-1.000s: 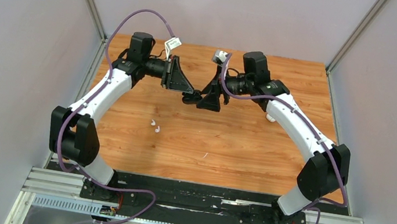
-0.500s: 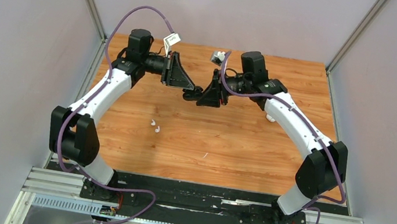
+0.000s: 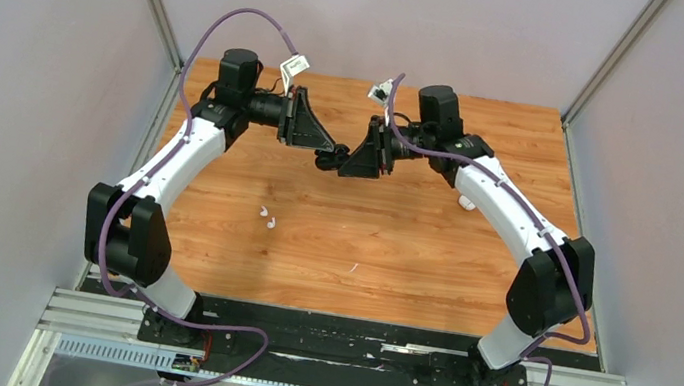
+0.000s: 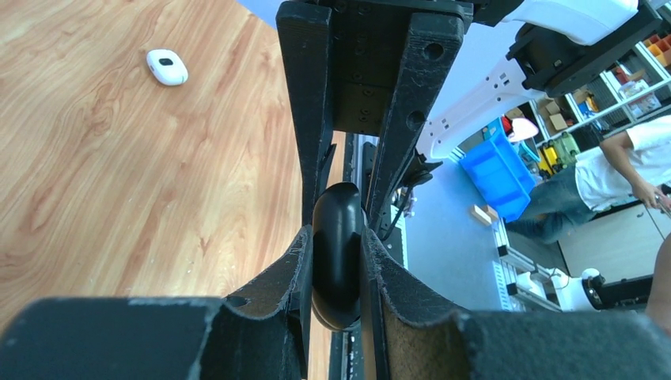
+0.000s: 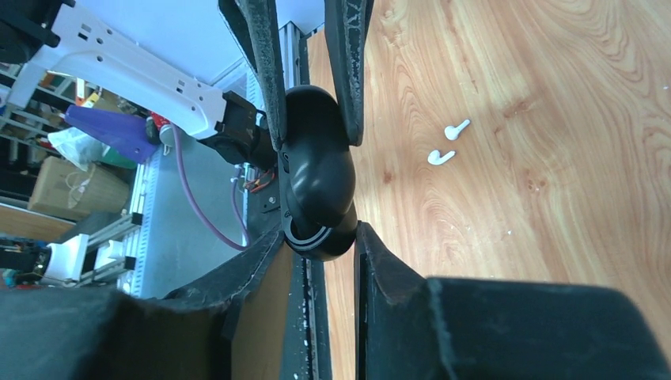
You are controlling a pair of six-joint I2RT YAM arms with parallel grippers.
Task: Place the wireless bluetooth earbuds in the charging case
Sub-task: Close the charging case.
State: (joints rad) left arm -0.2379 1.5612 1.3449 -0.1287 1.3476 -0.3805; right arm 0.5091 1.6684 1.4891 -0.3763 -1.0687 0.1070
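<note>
While both arms are meeting in mid-air over the rear half of the bench (image 3: 410, 253), the top view is showing the black charging case (image 5: 316, 170) between the fingertips of the two grippers, but only the wrist views are showing it plainly. From the left wrist it is appearing edge-on as a smooth dark oval, its long axis running along the fingers from one arm toward the other, roughly crosswise to the bench and level above it. The left tool (image 4: 336, 241) is pinching one end of the case between its pads; the right tool (image 5: 318, 237) is pressing on the opposite end, where a pale ring is circling the shell. Whether the lid is ajar there is hard to make out, and the inside is staying hidden. Two white earbuds (image 5: 441, 157) are lying on the wood well apart from the case, toward the left arm, near each other without touching, their short stems pointing roughly the same way; from above they are too small for their direction to be read. A small white oval piece (image 4: 167, 66) is resting on the bench, mostly covered by the right arm in the top view.
</note>
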